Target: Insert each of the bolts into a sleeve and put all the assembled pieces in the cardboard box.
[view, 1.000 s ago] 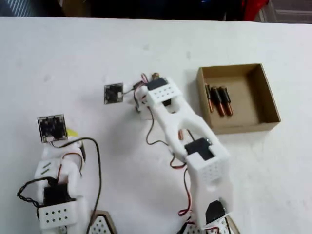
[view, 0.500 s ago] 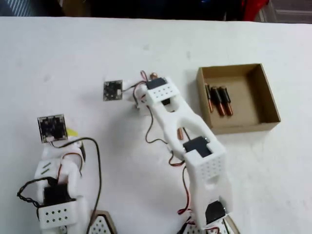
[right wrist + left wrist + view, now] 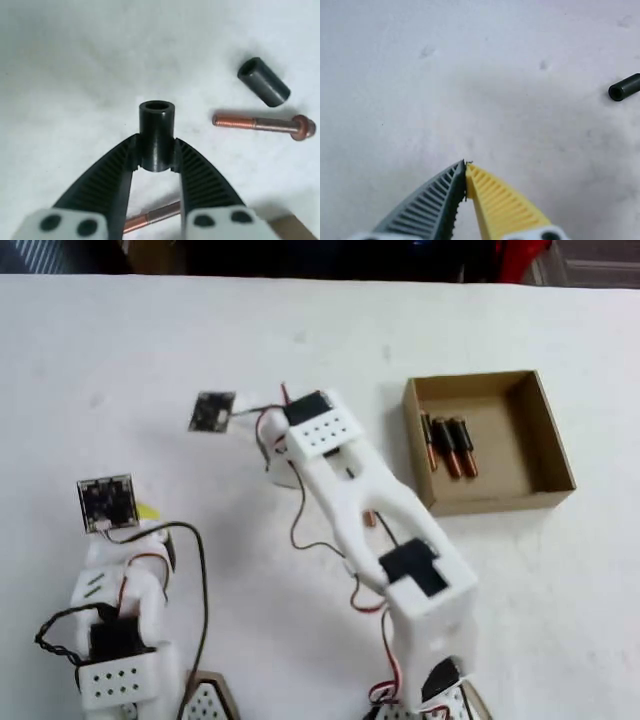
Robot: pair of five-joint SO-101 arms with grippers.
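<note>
Open table (image 3: pixel 120 340) fills the upper left and top of the high view, with lots of room to pass. The right arm (image 3: pixel 350 485) lies across the middle and blocks it. The left arm (image 3: pixel 120 580) sits in the lower left. The box (image 3: pixel 500 502) walls stand at the right. A bolt (image 3: pixel 369 518), I think, peeks out beside the right arm.

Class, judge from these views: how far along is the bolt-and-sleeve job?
Done: a few pieces lie in the cardboard box. In hand: the right claw grips an empty sleeve. Left: a loose bolt, a second bolt and another sleeve lie unassembled.
</note>
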